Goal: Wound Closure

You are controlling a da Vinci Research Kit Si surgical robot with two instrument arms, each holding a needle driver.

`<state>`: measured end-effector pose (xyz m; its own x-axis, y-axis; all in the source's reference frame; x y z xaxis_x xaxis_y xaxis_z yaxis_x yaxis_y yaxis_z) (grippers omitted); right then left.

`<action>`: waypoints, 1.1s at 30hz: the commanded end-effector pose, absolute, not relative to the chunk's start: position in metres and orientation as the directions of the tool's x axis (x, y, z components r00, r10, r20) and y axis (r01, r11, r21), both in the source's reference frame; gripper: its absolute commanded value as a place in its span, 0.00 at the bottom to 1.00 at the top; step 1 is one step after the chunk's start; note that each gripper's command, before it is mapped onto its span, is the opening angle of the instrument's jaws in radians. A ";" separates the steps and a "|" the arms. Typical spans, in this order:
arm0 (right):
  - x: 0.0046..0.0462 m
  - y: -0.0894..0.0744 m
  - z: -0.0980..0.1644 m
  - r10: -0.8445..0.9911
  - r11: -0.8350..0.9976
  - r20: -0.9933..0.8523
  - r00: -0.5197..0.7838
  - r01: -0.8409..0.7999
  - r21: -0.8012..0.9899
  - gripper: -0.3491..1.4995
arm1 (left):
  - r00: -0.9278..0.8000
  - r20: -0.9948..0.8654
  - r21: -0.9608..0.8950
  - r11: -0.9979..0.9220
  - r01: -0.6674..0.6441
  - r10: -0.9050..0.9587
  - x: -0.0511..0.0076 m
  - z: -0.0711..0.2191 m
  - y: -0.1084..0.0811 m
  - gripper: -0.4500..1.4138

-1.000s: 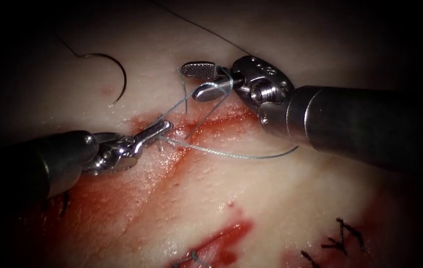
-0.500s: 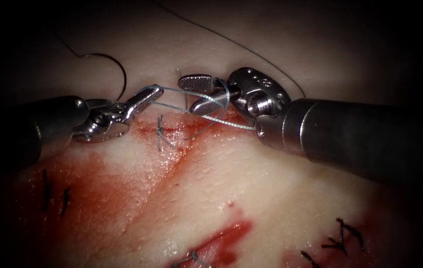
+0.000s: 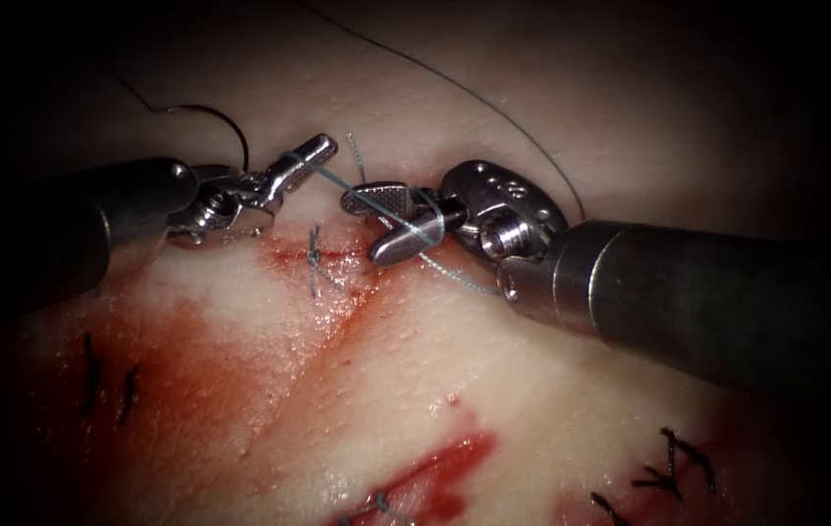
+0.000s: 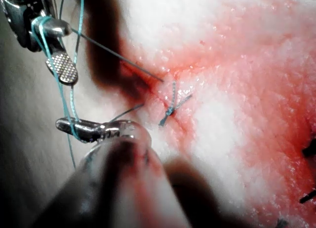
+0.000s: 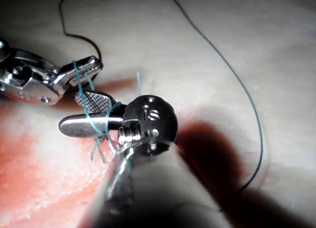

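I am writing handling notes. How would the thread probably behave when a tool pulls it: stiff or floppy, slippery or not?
Probably floppy: the thread lies in loose curves on the tissue and wraps around the right tool. It seems to go straight only under tension, between that tool and the left tool, which holds it. Slipperiness cannot be judged.

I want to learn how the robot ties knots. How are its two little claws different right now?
The left tool has its jaws shut on the thread; the right tool has its jaws open, holding nothing, with thread looped around them. The left tool comes in from the endoscope view's left, the right tool from its right. Both are shiny metal and hover over the tissue near the cut. The needle lies free on the tissue, held by neither.
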<state>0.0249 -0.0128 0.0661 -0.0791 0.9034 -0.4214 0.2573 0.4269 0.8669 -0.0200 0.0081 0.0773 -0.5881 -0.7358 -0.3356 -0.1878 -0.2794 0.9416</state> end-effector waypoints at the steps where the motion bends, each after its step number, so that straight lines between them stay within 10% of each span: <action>1: 0.0264 -0.013 0.067 0.901 0.432 -0.427 -0.079 0.263 0.863 0.90 | -0.585 -0.333 0.942 -0.282 -0.179 -0.740 -0.0207 0.078 0.009 0.00; 25: 0.0287 -0.006 0.066 0.729 0.642 -0.568 -0.381 0.094 0.761 0.96 | -0.537 -0.399 0.863 -0.503 0.056 -0.744 -0.0245 0.080 0.003 0.00; 33: 0.0270 -0.007 0.069 0.701 0.707 -0.656 -0.279 0.154 0.690 0.99 | -0.545 -0.395 0.854 -0.515 0.080 -0.740 -0.0235 0.079 0.001 0.00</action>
<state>0.0263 -0.0070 0.0686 -0.2798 0.7001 -0.6569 0.1525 0.7079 0.6896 -0.0228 0.0005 0.0780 -0.5455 -0.7387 -0.3960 0.0840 -0.5183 0.8510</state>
